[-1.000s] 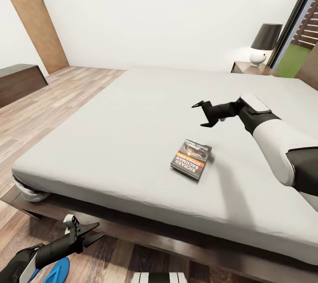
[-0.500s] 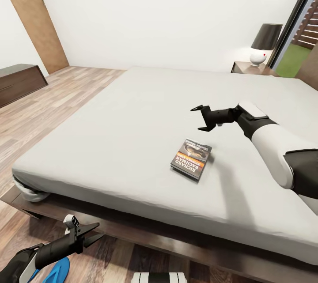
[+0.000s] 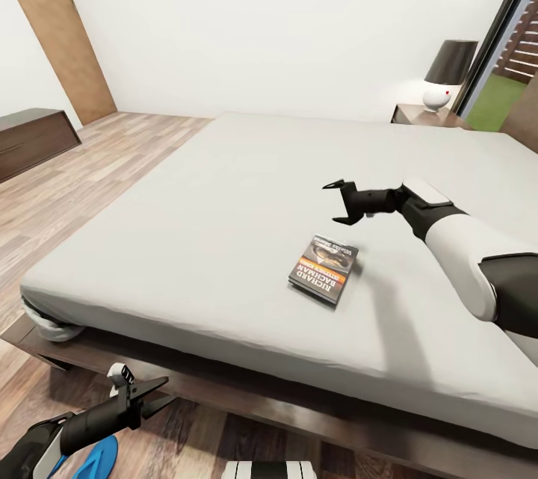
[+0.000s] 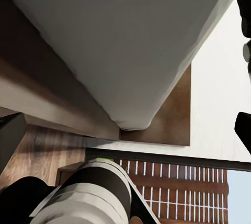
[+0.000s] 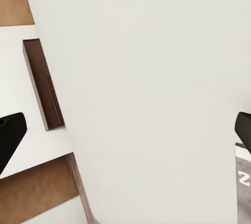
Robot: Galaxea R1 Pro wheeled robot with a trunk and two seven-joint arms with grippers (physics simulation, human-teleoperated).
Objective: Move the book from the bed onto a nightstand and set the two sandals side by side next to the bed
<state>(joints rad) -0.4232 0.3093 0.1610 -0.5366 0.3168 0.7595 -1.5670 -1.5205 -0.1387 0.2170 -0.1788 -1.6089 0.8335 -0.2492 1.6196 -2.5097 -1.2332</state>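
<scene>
On the pale mattress of the bed (image 3: 224, 187), near its front edge, the book (image 3: 323, 268) lies flat with its cover up — dark, with white lettering and an orange band. The right gripper (image 3: 338, 202) hangs above the mattress just beyond the book and a little to its right, apart from it, with its two black fingers spread wide and nothing between them; the white forearm reaches in from the right side of the head view. In the right wrist view the fingertips (image 5: 11, 135) stand far apart at the picture's edges, with a corner of the book (image 5: 243, 178) showing beside one of them. The left gripper (image 3: 149, 397) sits low beside the bed's dark wooden frame, over the wood-plank floor (image 3: 82, 187), its fingers parted and empty. Just beside that arm a bright blue sandal (image 3: 96, 458) lies on the floor, partly hidden by the arm. Past the far corner of the bed stands a dark nightstand (image 3: 426, 116) carrying a lamp (image 3: 447, 72) with a dark shade and white base — next to the tall dark-framed window (image 3: 515, 38). A long low dark cabinet (image 3: 33, 139) stands by the wall at the left.
</scene>
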